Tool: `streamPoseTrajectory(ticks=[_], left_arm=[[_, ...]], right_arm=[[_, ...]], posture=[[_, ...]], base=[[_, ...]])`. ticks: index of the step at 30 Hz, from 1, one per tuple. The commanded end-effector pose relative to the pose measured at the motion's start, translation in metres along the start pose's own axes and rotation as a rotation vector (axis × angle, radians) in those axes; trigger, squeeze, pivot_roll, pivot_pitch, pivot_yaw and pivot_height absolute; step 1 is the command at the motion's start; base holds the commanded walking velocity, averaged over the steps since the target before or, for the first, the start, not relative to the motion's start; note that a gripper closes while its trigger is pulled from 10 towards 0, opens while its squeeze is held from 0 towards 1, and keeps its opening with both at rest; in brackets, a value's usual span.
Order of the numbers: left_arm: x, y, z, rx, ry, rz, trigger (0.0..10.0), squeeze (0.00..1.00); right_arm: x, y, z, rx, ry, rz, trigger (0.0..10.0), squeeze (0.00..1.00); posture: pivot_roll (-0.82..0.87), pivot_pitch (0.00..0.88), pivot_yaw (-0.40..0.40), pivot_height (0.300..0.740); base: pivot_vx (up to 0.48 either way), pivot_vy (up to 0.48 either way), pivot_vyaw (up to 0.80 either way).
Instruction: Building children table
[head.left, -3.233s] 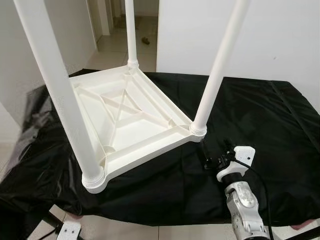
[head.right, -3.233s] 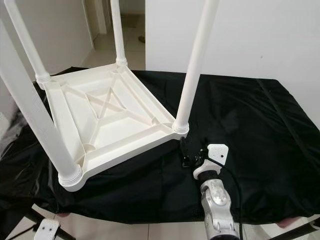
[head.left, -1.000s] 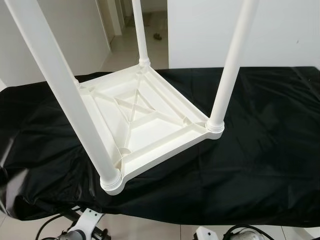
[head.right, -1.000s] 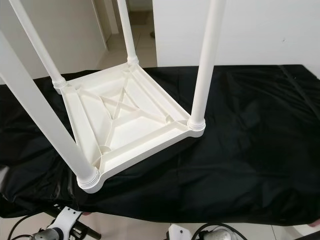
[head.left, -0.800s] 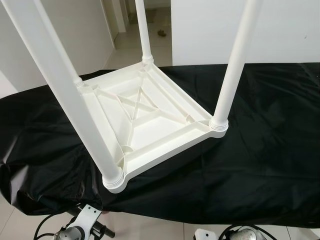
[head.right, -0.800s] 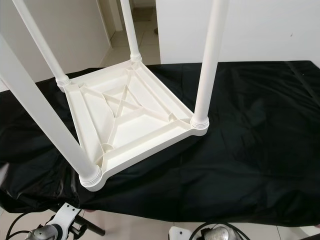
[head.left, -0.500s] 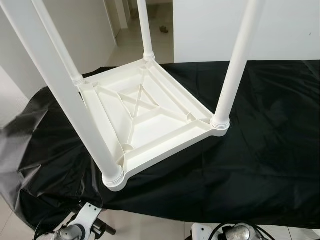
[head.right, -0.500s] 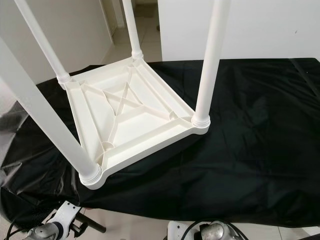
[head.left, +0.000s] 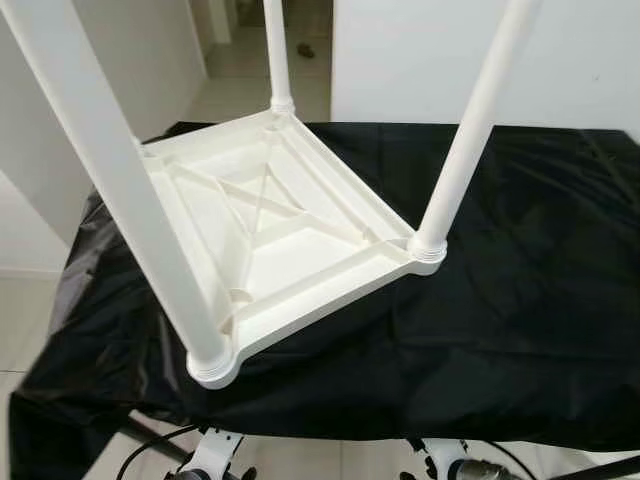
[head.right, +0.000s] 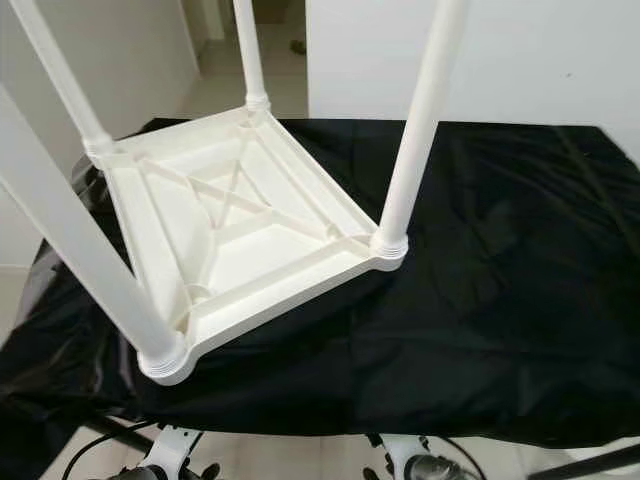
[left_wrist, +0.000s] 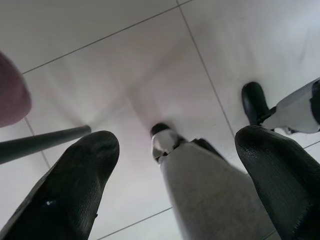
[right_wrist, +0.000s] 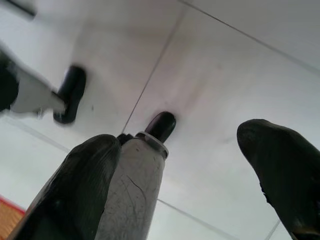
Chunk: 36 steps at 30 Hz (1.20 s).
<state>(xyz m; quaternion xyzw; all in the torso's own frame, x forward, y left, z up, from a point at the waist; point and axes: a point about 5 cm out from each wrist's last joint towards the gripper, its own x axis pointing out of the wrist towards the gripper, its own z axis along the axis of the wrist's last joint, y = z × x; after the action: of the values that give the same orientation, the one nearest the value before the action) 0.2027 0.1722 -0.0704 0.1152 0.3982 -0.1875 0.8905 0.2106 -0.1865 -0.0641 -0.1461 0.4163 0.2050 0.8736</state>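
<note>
Upturned children's table (head.left: 270, 240) on cloth-covered worktop (head.left: 520, 300), toward its left, legs up

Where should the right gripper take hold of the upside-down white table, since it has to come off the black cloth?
Probably the near right leg, just above its collar, coming in from the robot's side. It stands upright, round and slim enough for two fingers, nearest the right gripper, which hangs open over the floor tiles. The ribbed tabletop looks too broad.
</note>
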Motion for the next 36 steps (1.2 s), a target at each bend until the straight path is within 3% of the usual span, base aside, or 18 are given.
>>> streamPoseTrajectory(ticks=[1,4,6,10,12,15,20,26,36], left_arm=[[-0.003,0.002,-0.015,-0.028,0.054,0.109,10.0,0.00],[-0.003,0.001,-0.016,-0.020,0.061,0.107,10.0,0.00],[-0.005,-0.004,-0.027,-0.035,0.122,0.146,10.0,0.00],[-0.005,-0.005,-0.028,-0.056,0.122,0.159,10.0,0.00],[-0.005,-0.004,-0.028,-0.127,0.110,0.203,10.0,0.00],[-0.005,-0.003,-0.028,-0.143,0.108,0.221,10.0,0.00],[-0.007,-0.007,-0.034,-0.172,0.112,0.243,10.0,0.00],[-0.007,-0.008,-0.033,-0.108,0.101,0.254,10.0,0.00],[-0.007,-0.006,-0.029,-0.007,0.083,0.253,10.0,0.00]], right_arm=[[-0.001,0.001,-0.009,0.071,0.013,-0.028,10.0,0.00],[-0.001,0.001,-0.009,0.087,0.008,-0.034,10.0,0.00],[-0.004,-0.004,-0.022,0.244,0.040,-0.167,10.0,0.00],[-0.005,-0.004,-0.025,0.245,0.050,-0.185,10.0,0.00],[-0.006,-0.001,-0.032,0.254,0.072,-0.210,10.0,0.00],[-0.006,0.001,-0.034,0.262,0.076,-0.220,10.0,0.00],[-0.008,0.006,-0.044,0.344,0.072,-0.268,10.0,0.00],[-0.008,0.012,-0.043,0.296,0.045,-0.247,10.0,0.00],[-0.009,0.009,-0.043,0.187,0.049,-0.256,10.0,0.00]], posture=[[0.04,0.095,0.014,0.740],[0.04,0.095,0.014,0.740],[0.02,0.077,0.016,0.740],[0.02,0.065,0.015,0.740],[0.02,0.032,0.017,0.740],[0.02,0.025,0.016,0.740],[0.02,0.000,-0.004,0.740],[0.03,0.000,0.000,0.740],[0.01,0.000,0.020,0.740]], base=[[0.000,0.000,0.00],[0.000,0.000,0.00],[0.000,0.000,0.00],[0.000,0.000,0.00],[0.000,0.000,0.00],[0.000,0.000,0.00],[0.000,0.000,0.00],[0.000,0.000,0.00],[0.000,0.000,0.00]])
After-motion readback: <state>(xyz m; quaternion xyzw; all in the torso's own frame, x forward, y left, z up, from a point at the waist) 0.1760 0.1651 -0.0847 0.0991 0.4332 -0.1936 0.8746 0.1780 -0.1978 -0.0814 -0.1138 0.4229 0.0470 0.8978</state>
